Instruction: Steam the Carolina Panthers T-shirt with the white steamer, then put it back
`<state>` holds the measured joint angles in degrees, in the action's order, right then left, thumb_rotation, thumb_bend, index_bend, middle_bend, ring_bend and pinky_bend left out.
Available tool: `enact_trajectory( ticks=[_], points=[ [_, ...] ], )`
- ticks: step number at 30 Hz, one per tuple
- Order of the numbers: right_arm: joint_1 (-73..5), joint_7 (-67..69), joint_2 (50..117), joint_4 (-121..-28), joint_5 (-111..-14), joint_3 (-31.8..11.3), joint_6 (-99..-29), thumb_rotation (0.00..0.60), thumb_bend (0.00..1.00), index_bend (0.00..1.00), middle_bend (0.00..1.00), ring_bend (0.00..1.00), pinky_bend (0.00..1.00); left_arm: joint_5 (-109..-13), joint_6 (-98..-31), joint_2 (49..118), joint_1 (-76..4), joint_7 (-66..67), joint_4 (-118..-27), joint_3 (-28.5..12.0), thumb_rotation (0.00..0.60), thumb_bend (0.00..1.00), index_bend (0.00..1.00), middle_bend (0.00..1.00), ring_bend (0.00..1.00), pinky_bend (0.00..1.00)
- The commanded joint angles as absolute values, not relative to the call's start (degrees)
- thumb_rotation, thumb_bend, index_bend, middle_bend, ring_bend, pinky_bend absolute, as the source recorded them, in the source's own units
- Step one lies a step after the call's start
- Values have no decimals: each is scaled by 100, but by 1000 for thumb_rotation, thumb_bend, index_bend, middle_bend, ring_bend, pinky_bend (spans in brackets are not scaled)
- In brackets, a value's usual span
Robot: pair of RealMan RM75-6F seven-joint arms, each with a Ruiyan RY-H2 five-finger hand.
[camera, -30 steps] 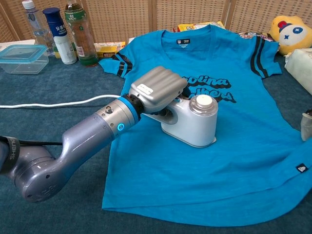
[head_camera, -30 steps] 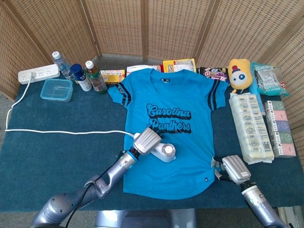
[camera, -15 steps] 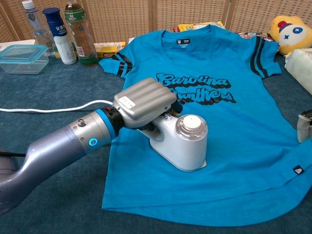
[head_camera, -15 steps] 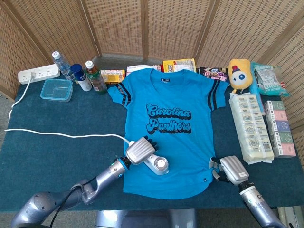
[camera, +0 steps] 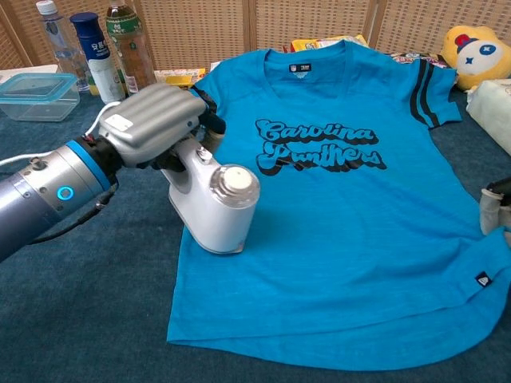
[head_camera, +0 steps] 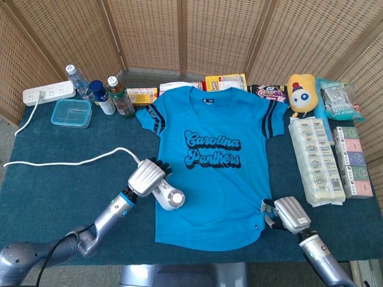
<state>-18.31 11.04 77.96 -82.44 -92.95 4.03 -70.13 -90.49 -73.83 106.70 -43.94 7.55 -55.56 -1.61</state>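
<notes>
Wicker screens back the table [head_camera: 54, 197], where we note the left hand [head_camera: 146, 177] gripping the white steamer [camera: 211, 207] on the Carolina Panthers T-shirt's [head_camera: 215, 179] left edge, the right hand [head_camera: 290, 214] pinching the hem.

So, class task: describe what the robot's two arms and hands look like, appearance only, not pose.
Both arms are smooth silver-grey metal tubes. The left arm has a blue ring at the wrist and a small glowing blue circle. The left hand has a ribbed silver back plate with a small white label and dark fingers. The right hand has the same ribbed silver back.
</notes>
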Motion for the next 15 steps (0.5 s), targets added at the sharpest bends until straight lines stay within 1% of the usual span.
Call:
enact_trajectory(
  ticks=[1,7,10,15],
  points=[
    [-1834,1071,7781,-8276,-9289,400,-7007,600,519,740,643,658,733,-8921,-7434,10542,-4281,680,-5616,-276,600,496,656,713,638,609],
    [-1853,1009,7780,-8326,-9270,387,-6970,600,519,741,643,657,735,-8722,-7451,10418,-4136,566,-5523,-444,600,494,656,713,638,606],
    [-1895,948,7809,-8355,-9254,368,-6902,600,519,741,643,658,734,-8533,-7407,10389,-4078,442,-5260,-612,600,493,656,713,638,604],
    [-1930,879,7832,-8377,-9192,336,-6825,600,519,741,643,657,735,-8361,-7316,10479,-4053,259,-4804,-773,600,492,656,713,638,603]
  ],
)
